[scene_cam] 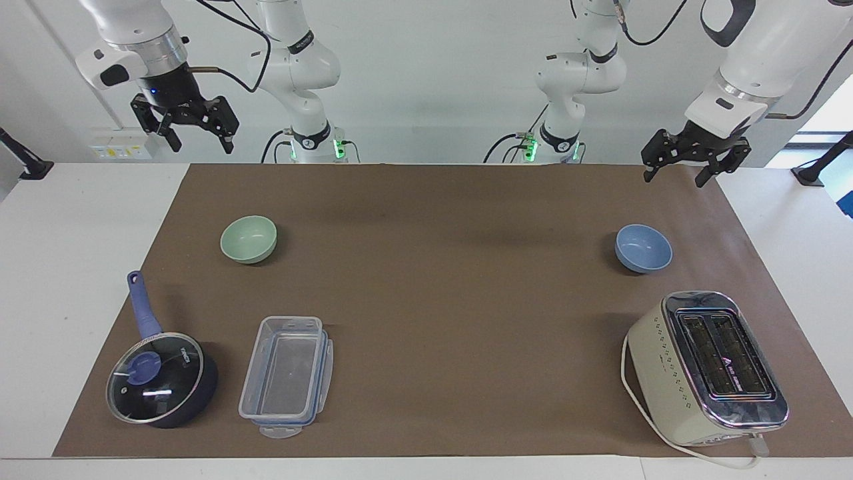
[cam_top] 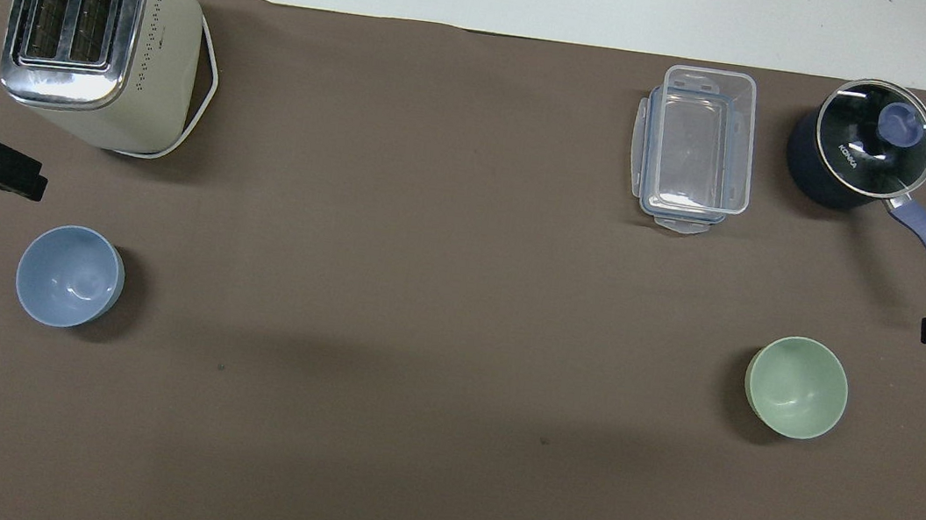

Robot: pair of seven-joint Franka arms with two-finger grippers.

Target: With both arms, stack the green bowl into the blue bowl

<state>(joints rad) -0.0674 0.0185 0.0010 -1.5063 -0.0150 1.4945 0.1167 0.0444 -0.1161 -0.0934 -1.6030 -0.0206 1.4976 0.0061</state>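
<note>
Both bowls sit apart on the mat, both grippers raised and spread wide, holding nothing.

The green bowl [scene_cam: 248,239] lies toward the right arm's end, well apart from the blue bowl [scene_cam: 643,248], which sits nearer the robots than the toaster [scene_cam: 708,368]. The right gripper [scene_cam: 186,123] and the left gripper [scene_cam: 694,160] hang near the mat's robot-side corners. The green bowl looks light, stiff and smooth, likely slippery; pinching its rim wall seems the surest hold.

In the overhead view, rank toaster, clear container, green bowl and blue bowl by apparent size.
1. toaster
2. clear container
3. green bowl and blue bowl: alike, not ranked.
</note>
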